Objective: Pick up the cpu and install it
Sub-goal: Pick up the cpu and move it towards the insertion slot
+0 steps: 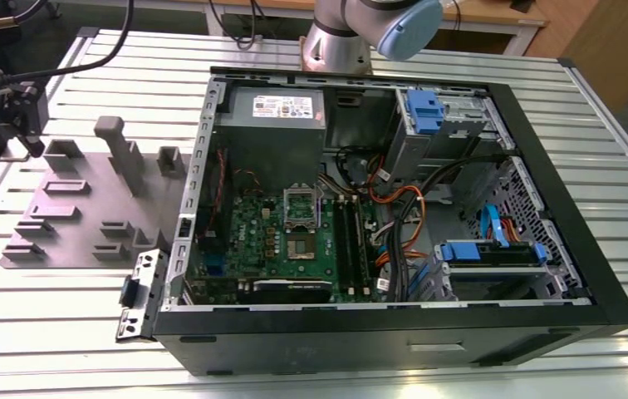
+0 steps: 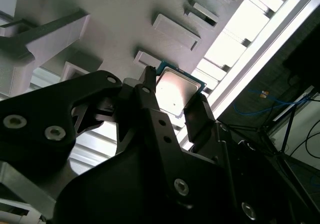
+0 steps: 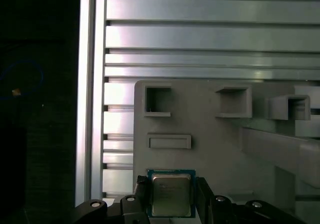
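The cpu (image 3: 171, 195) is a small flat square chip with a pale metal top and a green rim. In both wrist views it sits between the black fingers of my gripper (image 3: 172, 204), which is shut on its two opposite edges. The second wrist view shows the cpu (image 2: 175, 91) held just over the grey plastic fixture plate (image 2: 125, 19). In the exterior view my gripper (image 1: 24, 143) hangs over the far corner of that plate (image 1: 81, 220), at the exterior view's left. The open computer case (image 1: 392, 341) holds the green circuit board (image 1: 258, 241), whose socket (image 1: 301, 246) lies below a raised silver bracket (image 1: 301, 202).
Upright grey blocks (image 1: 124, 154) and pockets (image 3: 157, 101) stand on the fixture plate. The case has tall black walls, with a grey power supply (image 1: 275, 116), blue drive brackets (image 1: 489, 252) and loose cables (image 1: 397, 208) inside. All rests on a slatted aluminium table (image 1: 59, 332).
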Available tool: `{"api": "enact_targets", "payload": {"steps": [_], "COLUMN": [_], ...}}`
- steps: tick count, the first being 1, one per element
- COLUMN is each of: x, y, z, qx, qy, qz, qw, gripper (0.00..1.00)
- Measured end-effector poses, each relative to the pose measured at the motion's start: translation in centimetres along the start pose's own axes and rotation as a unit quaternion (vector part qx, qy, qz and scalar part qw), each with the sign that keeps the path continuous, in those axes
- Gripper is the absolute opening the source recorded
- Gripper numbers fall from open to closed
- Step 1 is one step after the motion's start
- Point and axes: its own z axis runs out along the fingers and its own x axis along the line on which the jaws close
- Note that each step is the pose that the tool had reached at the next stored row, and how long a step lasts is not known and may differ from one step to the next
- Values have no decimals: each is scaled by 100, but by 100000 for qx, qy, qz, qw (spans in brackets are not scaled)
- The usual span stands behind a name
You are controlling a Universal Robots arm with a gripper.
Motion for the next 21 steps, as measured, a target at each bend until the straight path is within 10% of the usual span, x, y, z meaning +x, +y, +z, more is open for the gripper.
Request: {"api": "enact_targets", "payload": {"steps": [21], "x": [0], "y": [2], "z": [-73], "qx": [3], "qy": [4], "qz": [-1], "qw": [100000], "gripper": [47]}}
